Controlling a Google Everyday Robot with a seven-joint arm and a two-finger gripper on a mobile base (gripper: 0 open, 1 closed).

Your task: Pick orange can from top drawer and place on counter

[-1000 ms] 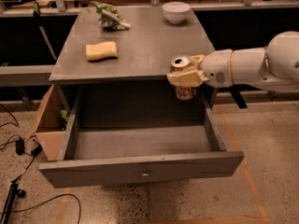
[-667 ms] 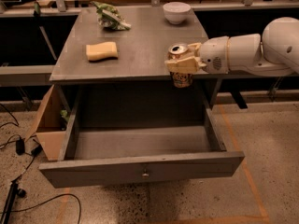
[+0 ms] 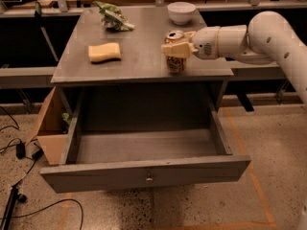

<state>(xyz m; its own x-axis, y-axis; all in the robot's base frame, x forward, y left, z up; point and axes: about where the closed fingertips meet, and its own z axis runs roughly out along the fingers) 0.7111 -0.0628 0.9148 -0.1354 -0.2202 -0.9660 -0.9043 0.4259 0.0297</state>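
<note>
Arm stretched level from right side, gripper (image 3: 174,49) clamped on orange can (image 3: 176,65) — upright between fingers (image 3: 167,49); counter (image 3: 139,47) beneath fingertips, top drawer (image 3: 144,175) open lower down.

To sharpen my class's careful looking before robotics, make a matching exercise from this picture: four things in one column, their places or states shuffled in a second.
Things
1 orange can
2 yellow sponge
3 white bowl
4 top drawer

Places or states
a pulled open below the counter
b at the counter's back right
c clamped in the gripper at the counter's front right
d lying flat on the counter's left half

Pairs: 1-c, 2-d, 3-b, 4-a
</note>
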